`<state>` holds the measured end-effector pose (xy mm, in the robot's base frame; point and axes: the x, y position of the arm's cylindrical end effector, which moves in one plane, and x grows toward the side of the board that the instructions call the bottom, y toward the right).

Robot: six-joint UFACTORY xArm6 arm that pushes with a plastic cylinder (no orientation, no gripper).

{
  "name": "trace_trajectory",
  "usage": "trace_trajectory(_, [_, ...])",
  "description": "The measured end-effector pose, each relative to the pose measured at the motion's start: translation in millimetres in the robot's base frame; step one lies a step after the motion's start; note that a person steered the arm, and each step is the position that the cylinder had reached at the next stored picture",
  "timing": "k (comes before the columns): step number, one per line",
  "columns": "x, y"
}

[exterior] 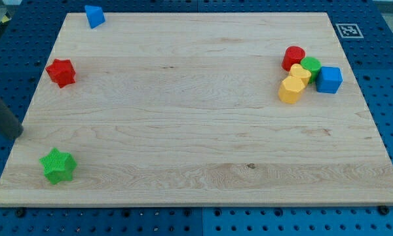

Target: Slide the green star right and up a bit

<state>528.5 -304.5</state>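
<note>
The green star point(57, 165) lies near the board's bottom left corner. My rod comes in from the view's left edge as a dark blurred bar, and my tip point(18, 134) rests at the board's left edge, up and to the left of the green star, a short gap apart from it. A red star point(61, 72) lies further up along the left side.
A blue block point(94, 16) sits at the top left. At the right a cluster holds a red cylinder point(293, 58), a green cylinder point(310, 66), a blue cube point(329, 79) and two yellow blocks point(293, 86). The wooden board point(196, 131) lies on a blue pegboard.
</note>
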Motion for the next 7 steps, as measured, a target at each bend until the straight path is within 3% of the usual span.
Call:
trace_trajectory(1, [67.4,2.6])
trace_trajectory(3, [62.0,17.4])
trace_trajectory(4, [46.7,52.6])
trace_trajectory(6, [72.4,124.4])
trace_trajectory(7, [60.1,143.9])
